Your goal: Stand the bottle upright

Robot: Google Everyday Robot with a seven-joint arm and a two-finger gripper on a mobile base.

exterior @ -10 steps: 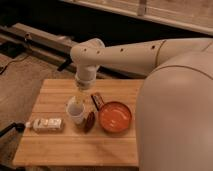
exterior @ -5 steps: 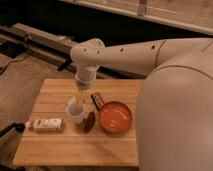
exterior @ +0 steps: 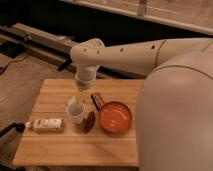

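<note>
The bottle (exterior: 45, 124) lies on its side at the bench's (exterior: 75, 150) near left edge, so it is not yet stood up. Just beyond it are a cup (exterior: 76, 113) and a bowl (exterior: 115, 116). The gripper (exterior: 80, 96) hangs over the cup, apart from the bottle, probably positioning for a reach. I cannot tell whether it is open.

You have one view. It looks steeply down over the robot's body (exterior: 175, 115), which fills the right of the frame. The wooden table (exterior: 55, 145) lies near, lower left to centre. The arm (exterior: 125, 52) crosses the upper frame leftward. The gripper (exterior: 81, 95) hangs left of centre, over the white cup (exterior: 75, 114).
</note>
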